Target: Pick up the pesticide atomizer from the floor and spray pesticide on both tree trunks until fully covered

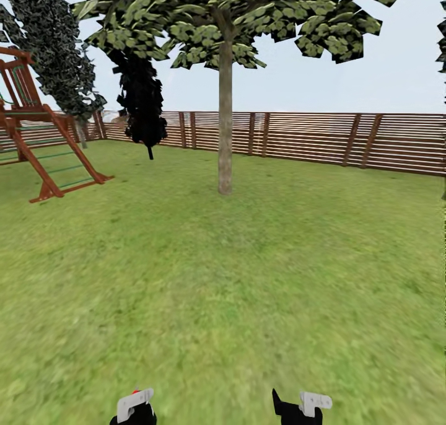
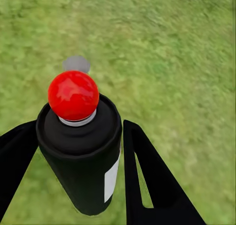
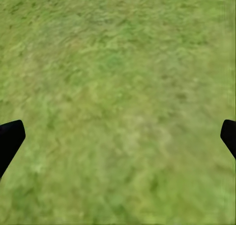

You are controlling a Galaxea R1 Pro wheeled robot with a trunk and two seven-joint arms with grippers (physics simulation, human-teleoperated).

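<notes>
The tree (image 1: 225, 103) has its crown cut off at the frame's top; its trunk (image 1: 225, 121) is bare grey-brown. Well short of it, over the grass (image 1: 248, 276), the left gripper (image 2: 78, 161) clamps a black atomizer (image 2: 81, 151) with a red knob. The right gripper (image 3: 118, 136) is spread wide, empty.

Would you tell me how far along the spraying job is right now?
Pickup looks done: the left gripper holds the atomizer, a black can with a red top. The tree trunk stands ahead across the grass, with no white specks visible. Approaching and spraying both trees remain.
</notes>
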